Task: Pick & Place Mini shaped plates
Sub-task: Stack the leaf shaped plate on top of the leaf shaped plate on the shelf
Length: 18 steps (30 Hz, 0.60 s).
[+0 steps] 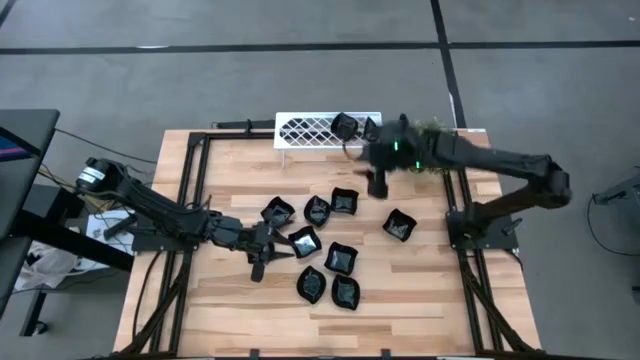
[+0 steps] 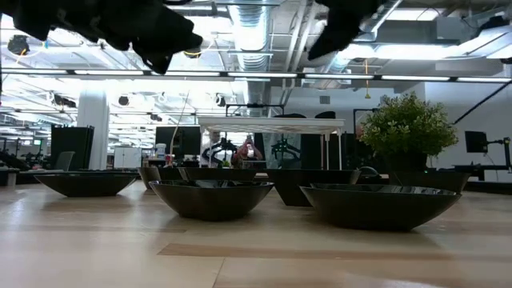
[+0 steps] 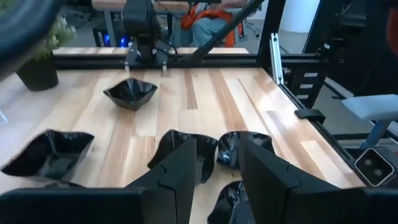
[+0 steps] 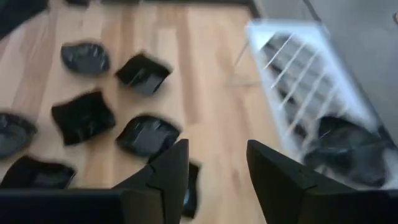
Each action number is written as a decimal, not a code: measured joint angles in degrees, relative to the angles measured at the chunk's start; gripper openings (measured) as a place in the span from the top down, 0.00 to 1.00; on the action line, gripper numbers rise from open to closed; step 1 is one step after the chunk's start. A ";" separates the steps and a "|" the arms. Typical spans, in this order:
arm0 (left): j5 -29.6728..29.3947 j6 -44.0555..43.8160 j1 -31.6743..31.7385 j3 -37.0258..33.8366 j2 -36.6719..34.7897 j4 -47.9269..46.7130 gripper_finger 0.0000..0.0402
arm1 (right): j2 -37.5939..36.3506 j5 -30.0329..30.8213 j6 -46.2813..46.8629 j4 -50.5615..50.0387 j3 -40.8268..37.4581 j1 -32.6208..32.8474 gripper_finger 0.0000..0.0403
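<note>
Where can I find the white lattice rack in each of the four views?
High view: white lattice rack at the table's far edge, centre.
Low view: in the background, centre, behind the black plates.
Left wrist view: not in it.
Right wrist view: along the right side, plates lying on it.
Shared landmark: the green potted plant standing beside it.

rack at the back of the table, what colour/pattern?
White, with a diamond lattice top: the rack shows best in the high view.

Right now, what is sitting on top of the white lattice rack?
Two black mini plates sit at the right end of the white lattice rack. The right arm covers the area just past that end, so more cannot be ruled out.
</note>
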 joint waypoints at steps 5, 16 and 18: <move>0.04 -0.45 0.68 0.02 5.47 6.14 0.70 | -5.63 8.75 8.96 8.16 -15.65 10.87 0.62; 1.25 -4.73 3.23 4.35 10.44 6.91 0.70 | -7.73 20.02 31.72 22.68 -35.05 31.14 0.62; 1.78 -4.72 2.80 4.70 10.41 7.02 0.70 | -6.63 20.02 34.35 26.46 -36.55 34.70 0.62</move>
